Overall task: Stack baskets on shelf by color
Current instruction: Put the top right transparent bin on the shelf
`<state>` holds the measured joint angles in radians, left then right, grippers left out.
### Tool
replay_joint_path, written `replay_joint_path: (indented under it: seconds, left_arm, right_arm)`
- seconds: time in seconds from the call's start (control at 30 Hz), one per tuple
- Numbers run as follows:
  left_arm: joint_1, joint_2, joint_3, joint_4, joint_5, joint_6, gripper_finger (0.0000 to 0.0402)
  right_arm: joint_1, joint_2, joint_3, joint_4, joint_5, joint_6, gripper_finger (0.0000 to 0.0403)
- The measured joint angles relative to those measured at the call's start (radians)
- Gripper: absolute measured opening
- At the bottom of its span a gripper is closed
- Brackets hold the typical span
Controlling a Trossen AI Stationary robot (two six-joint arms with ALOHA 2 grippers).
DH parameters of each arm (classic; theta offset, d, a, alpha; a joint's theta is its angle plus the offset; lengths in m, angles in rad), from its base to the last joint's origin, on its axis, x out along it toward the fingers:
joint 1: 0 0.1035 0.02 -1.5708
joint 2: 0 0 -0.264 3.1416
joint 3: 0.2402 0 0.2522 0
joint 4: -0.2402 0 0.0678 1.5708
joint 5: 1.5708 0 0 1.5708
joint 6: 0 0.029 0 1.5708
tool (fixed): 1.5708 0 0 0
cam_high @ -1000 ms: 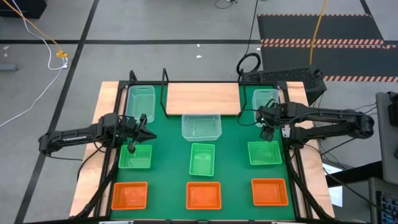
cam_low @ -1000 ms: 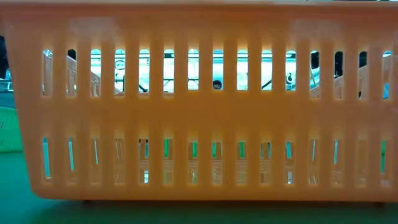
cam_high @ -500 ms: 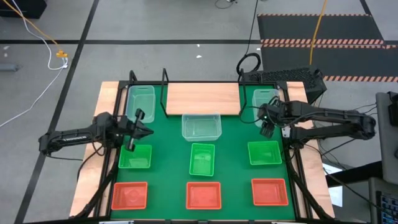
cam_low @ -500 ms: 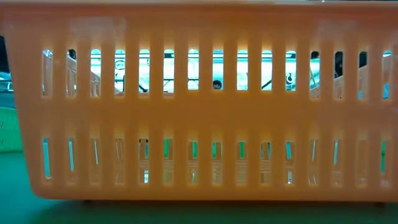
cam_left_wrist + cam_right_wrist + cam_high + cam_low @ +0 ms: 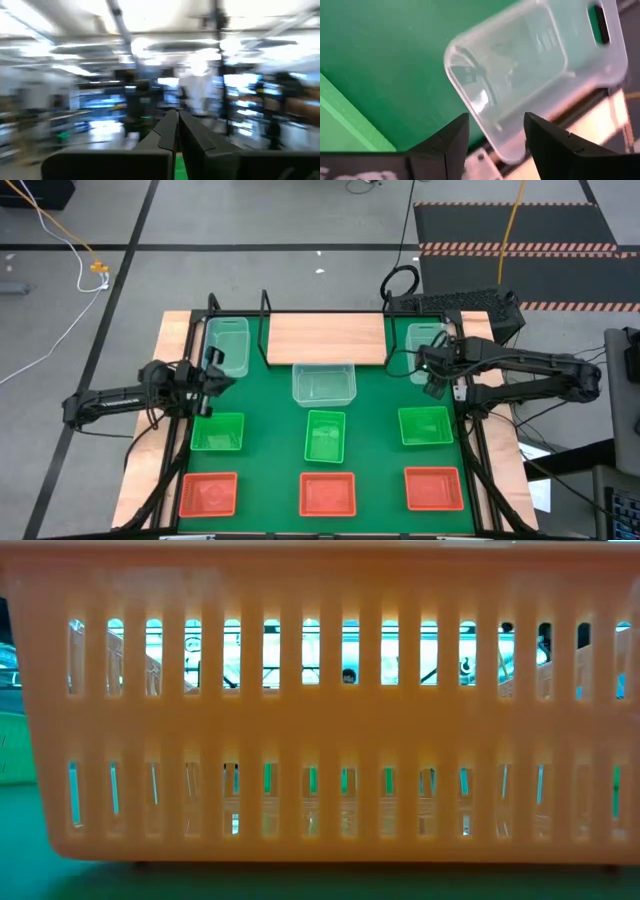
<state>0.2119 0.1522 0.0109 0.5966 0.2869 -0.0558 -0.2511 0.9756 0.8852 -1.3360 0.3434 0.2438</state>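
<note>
High view, contents listed against the shelf (image 5: 325,338), a light-brown board on a black frame at the far edge of the green mat (image 5: 375,430).

Surroundings: grey floor with a yellow cable (image 5: 512,215) and a striped black ramp (image 5: 515,245) beyond the table; a dark keyboard-like unit (image 5: 455,305) just behind the shelf's right end. In the low view the slotted wall of an orange basket (image 5: 320,700) fills nearly the whole picture and blocks the table behind it; only slivers of room and mat show through the slots.

Baskets, all apparently empty:
- clear basket, left (image 5: 227,345): just beside the shelf's left end.
- clear basket, middle (image 5: 324,384): touching or just in front of the shelf's front edge.
- clear basket, right (image 5: 426,343): just beside the shelf's right end; also seen in the right wrist view (image 5: 535,65), lying tilted across the picture on the mat.
- three green baskets (image 5: 325,434): one row farther from the shelf, well apart from each other.
- three red-orange baskets (image 5: 327,494): nearest row, farthest from the shelf.
- Nothing rests on the shelf board.

Arms:
- left gripper (image 5: 208,390): reaching in from the left, over the mat between the left clear basket and the left green basket (image 5: 217,432). In the left wrist view its fingers (image 5: 167,132) are pressed together, holding nothing, pointing level into the blurred room.
- right gripper (image 5: 432,380): reaching in from the right, near the front end of the right clear basket. Its fingers (image 5: 455,137) stand apart, with that basket's rim between and beyond them, not clamped.
</note>
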Motion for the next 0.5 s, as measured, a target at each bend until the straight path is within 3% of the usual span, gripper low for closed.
replay_joint_path:
  seconds: [0.1, 0.23, 0.37, 0.5]
  left_arm:
    - [0.0, 0.031, 0.0, -0.002, -0.109, 0.004, 0.0021]
    - [0.0, 0.136, 0.0, 0.006, -0.136, -0.008, 0.0021]
    - [0.0, 0.28, 0.006, 0.102, -0.22, -0.027, 0.0021]
    - [0.0, 0.437, 0.098, 0.103, -0.267, 0.027, 0.0021]
  right_arm:
    - [0.025, -0.025, 0.0, -0.032, 0.002, 0.06, 0.0183]
    - [0.048, -0.052, 0.0, -0.018, 0.002, 0.079, 0.0183]
    - [0.036, -0.04, 0.0, 0.016, 0.002, 0.035, 0.0183]
    - [-0.008, 0.017, 0.0, 0.055, -0.004, -0.047, 0.0183]
